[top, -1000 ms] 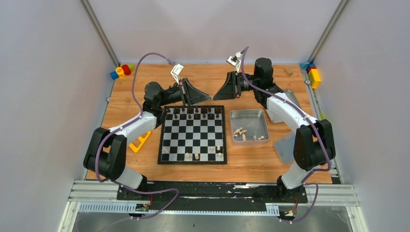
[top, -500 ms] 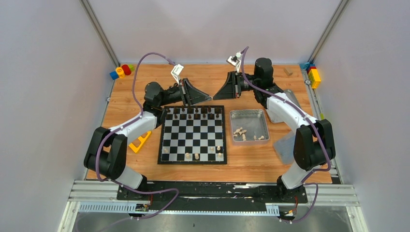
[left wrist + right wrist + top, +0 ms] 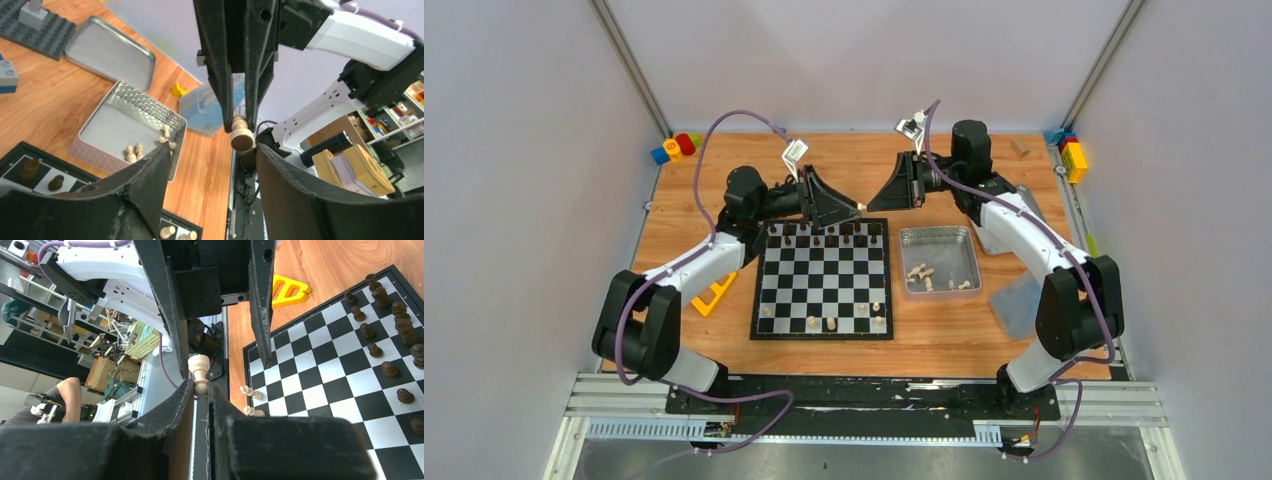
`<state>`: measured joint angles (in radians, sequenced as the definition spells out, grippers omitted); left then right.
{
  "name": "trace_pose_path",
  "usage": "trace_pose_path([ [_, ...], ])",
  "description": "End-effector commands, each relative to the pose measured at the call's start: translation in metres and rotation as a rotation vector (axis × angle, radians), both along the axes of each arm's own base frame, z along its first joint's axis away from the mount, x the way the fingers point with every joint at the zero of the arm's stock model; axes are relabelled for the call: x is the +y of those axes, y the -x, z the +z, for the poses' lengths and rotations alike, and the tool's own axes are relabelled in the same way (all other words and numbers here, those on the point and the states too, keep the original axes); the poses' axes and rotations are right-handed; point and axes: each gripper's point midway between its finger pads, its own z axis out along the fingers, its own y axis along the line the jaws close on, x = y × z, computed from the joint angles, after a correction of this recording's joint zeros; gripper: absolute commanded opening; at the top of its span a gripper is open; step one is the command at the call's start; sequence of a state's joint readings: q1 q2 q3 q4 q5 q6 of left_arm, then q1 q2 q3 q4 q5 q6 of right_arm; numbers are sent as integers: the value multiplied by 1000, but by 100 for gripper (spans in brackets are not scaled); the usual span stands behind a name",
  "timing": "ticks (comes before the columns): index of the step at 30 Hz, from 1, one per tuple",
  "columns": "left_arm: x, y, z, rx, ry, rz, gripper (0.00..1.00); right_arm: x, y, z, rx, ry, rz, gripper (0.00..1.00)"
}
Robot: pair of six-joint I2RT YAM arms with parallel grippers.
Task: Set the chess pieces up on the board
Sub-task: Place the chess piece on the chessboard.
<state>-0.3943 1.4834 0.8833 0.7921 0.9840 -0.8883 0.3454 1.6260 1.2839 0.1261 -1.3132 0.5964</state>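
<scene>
Cream wooden pawn (image 3: 199,371) hung above the board's (image 3: 824,290) 1 o'clock corner, clamped by its narrow end in the right gripper (image 3: 201,390). This looked like a hand-over, as the left gripper (image 3: 212,150) faced it with fingers apart. Dark pieces (image 3: 829,232) lined the 12 o'clock edge. Spare pale pieces (image 3: 924,275) lay in the tin (image 3: 904,262) at 3 o'clock.

A silver metal tin (image 3: 944,248) sits right of centre on the wooden table (image 3: 854,165), with a bluish translucent bag (image 3: 1016,303) near its right side. A yellow plastic toy (image 3: 712,293) lies at the left, and coloured bricks (image 3: 676,146) occupy both far corners.
</scene>
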Motion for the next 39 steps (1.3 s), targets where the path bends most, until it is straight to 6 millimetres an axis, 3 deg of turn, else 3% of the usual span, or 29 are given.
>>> trace_pose_path([
  [1,7,13,7,-150,-80,0,77,-8,11,24,-203,11,-23,0],
  [2,10,17,15,-188,-87,3,80,-9,10,22,-222,28,-45,0],
  [6,25,25,1,-188,-237,1,88,-17,7,3,-292,132,-100,0],
  [11,59,6,-9,-177,-420,99,90,-20,3,-30,-393,310,-140,1],
  [15,103,-16,-8,-75,-454,217,91,-7,16,-57,-496,473,-100,2],
  [19,163,-44,-21,56,-521,385,91,14,40,-98,-609,696,7,3],
  [22,211,-54,-37,174,-561,495,91,26,52,-124,-657,818,78,3],
  [26,250,-57,-57,296,-558,554,91,32,56,-149,-684,963,154,2],
  [31,278,-54,-75,373,-547,585,91,36,61,-177,-692,1113,248,2],
  [39,285,-48,-75,355,-552,596,92,38,71,-205,-705,1235,370,1],
])
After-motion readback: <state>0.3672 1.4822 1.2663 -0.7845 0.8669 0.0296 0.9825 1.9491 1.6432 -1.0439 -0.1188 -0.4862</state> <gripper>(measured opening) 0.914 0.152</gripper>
